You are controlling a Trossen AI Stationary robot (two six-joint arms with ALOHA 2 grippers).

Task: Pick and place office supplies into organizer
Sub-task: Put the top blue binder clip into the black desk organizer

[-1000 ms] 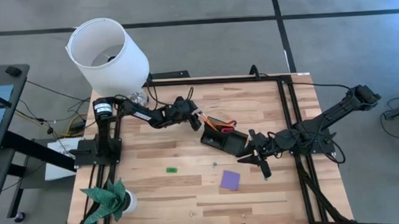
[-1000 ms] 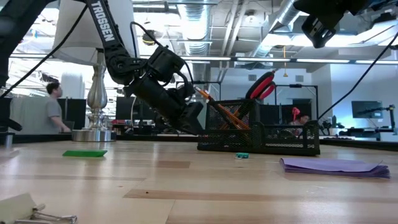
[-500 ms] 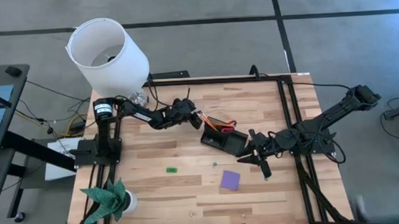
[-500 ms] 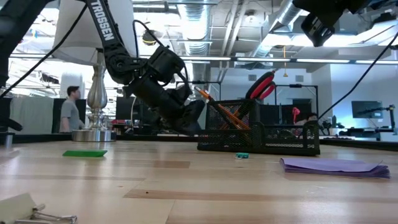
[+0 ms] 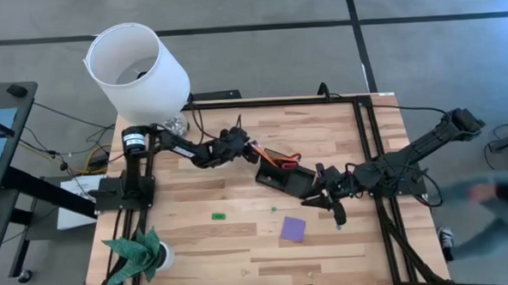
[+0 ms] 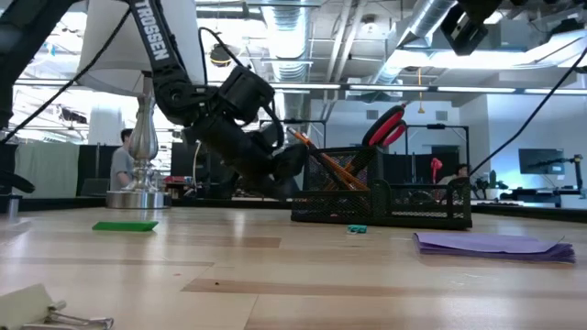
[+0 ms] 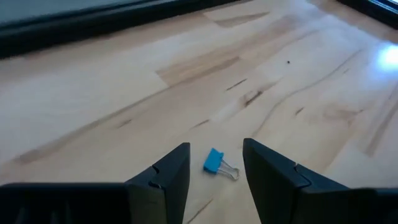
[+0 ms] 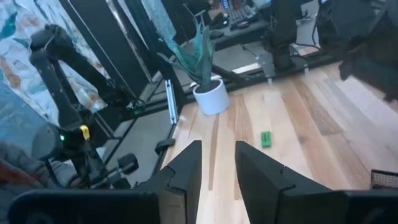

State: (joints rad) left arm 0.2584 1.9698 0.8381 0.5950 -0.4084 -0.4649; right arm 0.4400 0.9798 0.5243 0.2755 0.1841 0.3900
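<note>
The black mesh organizer (image 5: 285,174) (image 6: 381,200) stands mid-table with red-handled scissors (image 6: 385,126) and orange pencils (image 6: 323,163) upright in its taller section. My left gripper (image 7: 214,177) (image 5: 251,150) is low by the organizer's left end, open. A blue binder clip (image 7: 215,162) lies flat on the table just ahead of its fingertips, untouched. My right gripper (image 8: 219,171) (image 5: 315,200) hangs open and bare above the table, right of the organizer. A purple note pad (image 5: 293,228) and a green piece (image 5: 218,216) lie flat toward the near side.
A white lamp (image 5: 136,68) stands at the far left corner and a green paper plant (image 5: 139,255) in a white pot at the near left. A tiny teal item (image 6: 356,229) lies in front of the organizer. Black rails (image 5: 367,146) edge the table.
My left gripper has rolled about its own pointing line while staying beside the organizer's left end, still open. My right gripper has tipped a little in place. A person in the room behind has walked along.
</note>
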